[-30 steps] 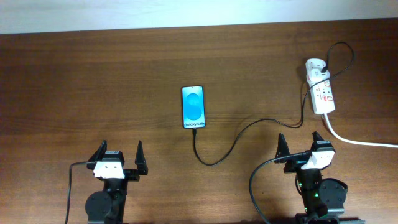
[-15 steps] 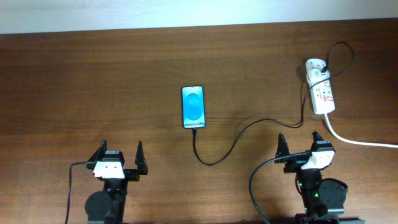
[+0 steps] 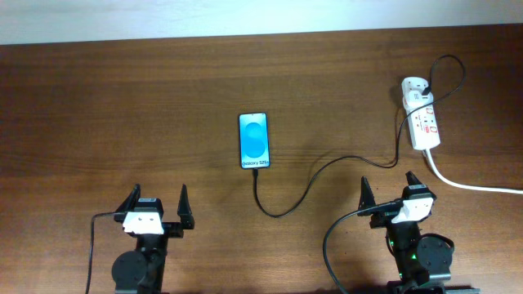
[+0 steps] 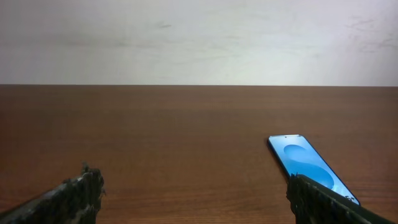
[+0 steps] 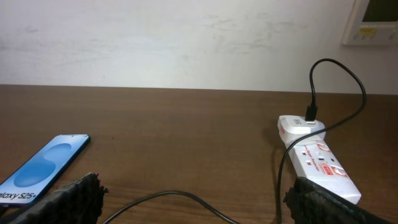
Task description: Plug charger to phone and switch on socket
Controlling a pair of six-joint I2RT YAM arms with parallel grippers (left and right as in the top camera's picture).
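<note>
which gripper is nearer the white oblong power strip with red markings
Right. The right gripper lies fairly close to the white oblong power strip, on the robot's side of it; the left gripper sits far off to its left.

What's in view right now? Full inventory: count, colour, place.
phone: 1, black frame, blue screen, table centre
charger: 1, thin black cable, from socket's far end to phone's bottom edge
socket: 1, white with red markings, far right
white cord: 1, thick, from socket off the right edge
table: 1, brown wood
wall: 1, white, behind table
left hand: 1, black fingers, open, empty, near left
right hand: 1, black fingers, open, empty, near right
</note>
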